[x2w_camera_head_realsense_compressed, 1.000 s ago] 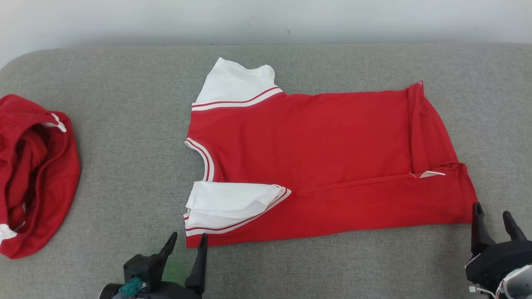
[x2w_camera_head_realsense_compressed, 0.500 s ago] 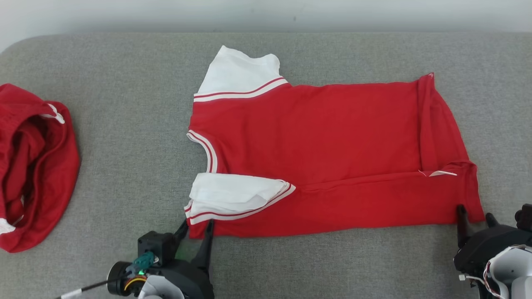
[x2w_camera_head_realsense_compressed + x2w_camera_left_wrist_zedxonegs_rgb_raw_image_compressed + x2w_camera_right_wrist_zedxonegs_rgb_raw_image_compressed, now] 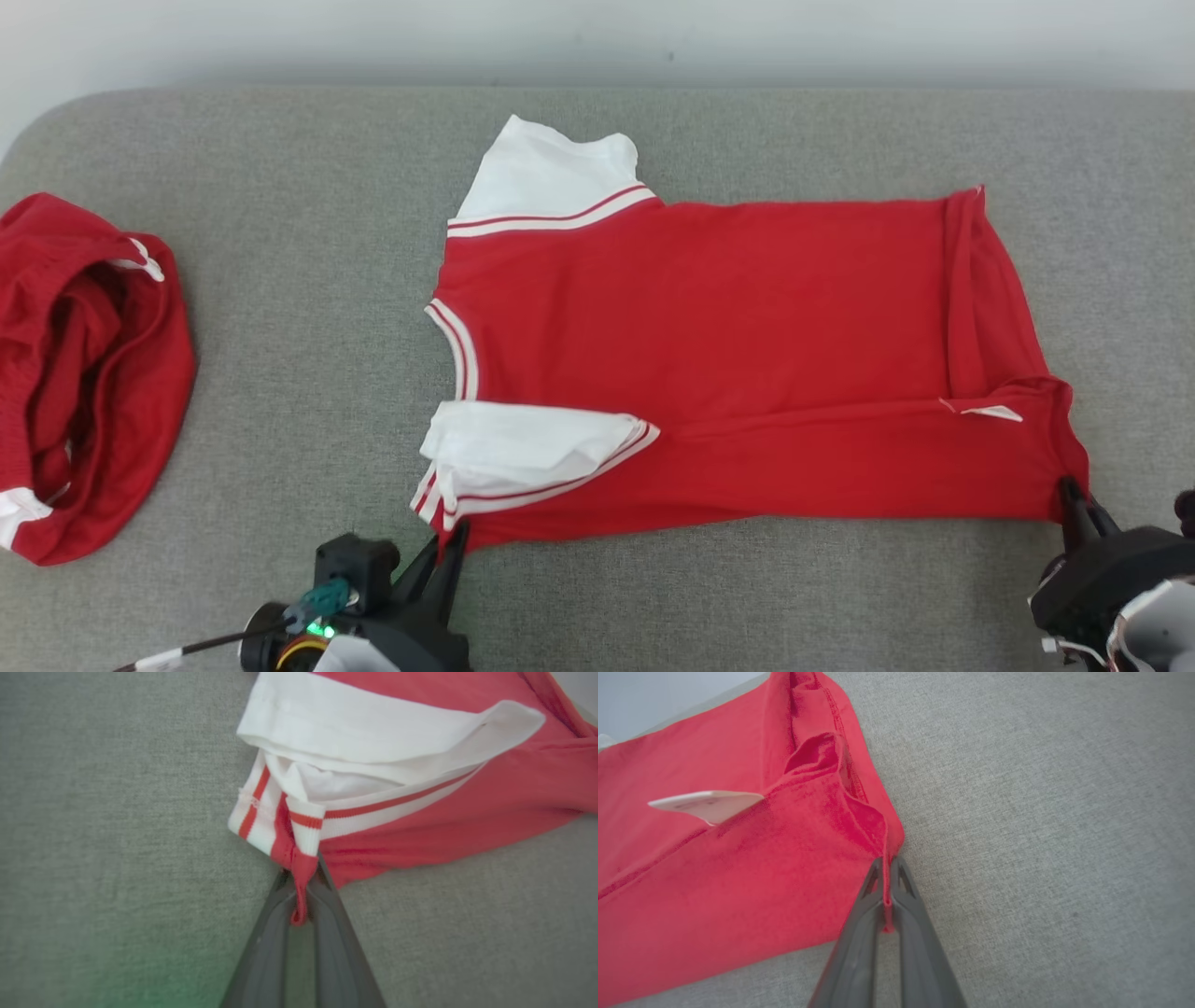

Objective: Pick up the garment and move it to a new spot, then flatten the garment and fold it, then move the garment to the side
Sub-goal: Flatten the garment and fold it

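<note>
Shirt [image 3: 728,355] lies flat on the grey pad [image 3: 280,233], long axis running straight from one pincer to the other. Neck end is on my left pincer's [image 3: 446,551] side, hem end on my right pincer's [image 3: 1074,495] side. Most of the shirt sits beyond both sets of tips, i.e. away from me.

Left pincer: fingers together, clamped on the near neck-end corner. In its wrist view a pinch of red cloth w/ striped trim is squeezed between the tips [image 3: 301,877], and a red tail hangs down the gap behind them.

Right pincer: fingers together too, clamped on the near hem corner. In its wrist view a thin red edge is nipped between the tips [image 3: 888,863].

Near long edge is folded over the body, so a crease runs lengthwise just beyond both pincers.

Counts:
- Red garments: 2. The shirt, plus a crumpled heap [image 3: 84,373] well off to the left of my left pincer and further out than it, apart from the shirt.
- White sleeves: 2. One [image 3: 523,448] just beyond the left pincer, folded in on the body; the other [image 3: 551,177] at the far edge, pointing away.
- White label [image 3: 994,412]: 1, near the right pincer, just beyond it and a bit left.
</note>
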Motion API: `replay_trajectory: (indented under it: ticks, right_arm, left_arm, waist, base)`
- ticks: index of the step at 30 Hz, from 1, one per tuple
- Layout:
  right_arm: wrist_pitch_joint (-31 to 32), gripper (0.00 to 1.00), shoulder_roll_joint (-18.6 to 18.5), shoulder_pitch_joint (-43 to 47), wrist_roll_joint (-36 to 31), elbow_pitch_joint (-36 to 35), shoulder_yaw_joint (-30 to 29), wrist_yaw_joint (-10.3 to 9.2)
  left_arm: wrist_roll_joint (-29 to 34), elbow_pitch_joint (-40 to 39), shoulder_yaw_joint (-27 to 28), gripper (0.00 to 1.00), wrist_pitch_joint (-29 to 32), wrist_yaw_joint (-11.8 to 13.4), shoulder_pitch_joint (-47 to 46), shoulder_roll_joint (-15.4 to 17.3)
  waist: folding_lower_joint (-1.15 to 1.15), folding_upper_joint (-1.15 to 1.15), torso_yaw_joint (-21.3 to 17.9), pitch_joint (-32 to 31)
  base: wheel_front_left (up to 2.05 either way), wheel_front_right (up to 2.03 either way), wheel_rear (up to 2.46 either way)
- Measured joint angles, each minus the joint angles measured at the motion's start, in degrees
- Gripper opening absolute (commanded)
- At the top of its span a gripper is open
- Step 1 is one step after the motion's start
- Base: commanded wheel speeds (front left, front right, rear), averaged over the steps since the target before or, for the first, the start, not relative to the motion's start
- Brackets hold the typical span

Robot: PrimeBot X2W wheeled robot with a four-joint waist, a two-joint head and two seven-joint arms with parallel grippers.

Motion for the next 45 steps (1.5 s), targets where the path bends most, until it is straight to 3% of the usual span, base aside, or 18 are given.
replay_trajectory:
  ticks: [10, 21, 23, 24, 25, 26, 32, 37, 45]
  right_arm:
    - [2.60, 0.00, 0.09, 9.25, 5.23, -11.03, -0.09, 0.00]
    - [2.99, 0.00, 0.08, 14.10, 8.59, -10.58, 0.31, 0.09]
    - [2.91, 0.00, 0.07, 14.52, 8.93, -9.84, 0.83, 0.09]
    - [2.87, 0.00, 0.07, 14.63, 8.98, -9.43, 1.15, 0.09]
    - [2.68, 0.60, 0.07, 14.75, 9.06, -9.04, 1.51, 0.09]
    - [2.40, 1.00, 0.08, 14.81, 9.17, -8.73, 1.78, 0.09]
    - [0.86, 1.00, 0.05, 14.85, 9.62, -8.28, 2.87, 0.08]
    - [-0.08, 1.00, 0.00, 15.22, 5.08, -11.69, 0.92, 0.08]
    - [2.90, 1.00, 0.00, 12.65, 3.69, -20.11, 0.47, 0.07]
  left_arm:
    - [-1.77, -9.98, 1.07, 0.00, 3.67, 3.71, 7.77, 4.66]
    - [-3.53, -18.00, 1.48, 0.00, 6.81, 6.81, 15.08, 7.03]
    - [-3.53, -18.39, 1.52, 0.35, 6.56, 7.16, 15.17, 6.95]
    - [-3.53, -18.33, 1.43, 0.44, 6.59, 7.15, 15.16, 6.92]
    - [-3.53, -18.11, 1.31, 0.86, 6.58, 7.15, 15.17, 6.86]
    - [-3.54, -17.93, 1.24, 1.00, 6.51, 7.15, 15.17, 6.75]
    - [-4.67, -17.45, 1.87, 1.00, 5.60, 7.73, 15.60, 6.35]
    - [-5.32, -19.91, 4.63, 1.00, 3.21, 8.73, 16.36, 7.23]
    - [-4.36, -23.57, 7.43, 1.00, -0.71, 9.07, 13.04, 9.05]
  waist:
    - [0.00, 0.00, -0.31, -2.37]
    - [0.00, 0.00, -0.76, -3.36]
    - [0.00, 0.00, -0.75, -3.38]
    - [0.00, 0.00, -0.76, -3.41]
    - [0.00, 0.00, -0.80, -3.44]
    - [0.00, 0.00, -0.85, -3.50]
    - [0.00, 0.00, -1.34, -4.04]
    - [0.00, 0.00, -1.62, -4.84]
    - [-0.01, 0.00, -1.83, -5.11]
  base:
    - [0.00, 0.00, 0.00]
    - [0.00, 0.00, 0.00]
    - [0.00, 0.00, 0.00]
    - [0.00, 0.00, 0.00]
    - [0.00, 0.00, 0.00]
    - [0.00, 0.00, 0.00]
    - [0.00, 0.00, 0.00]
    - [0.00, 0.00, 0.00]
    - [0.00, 0.00, 0.00]
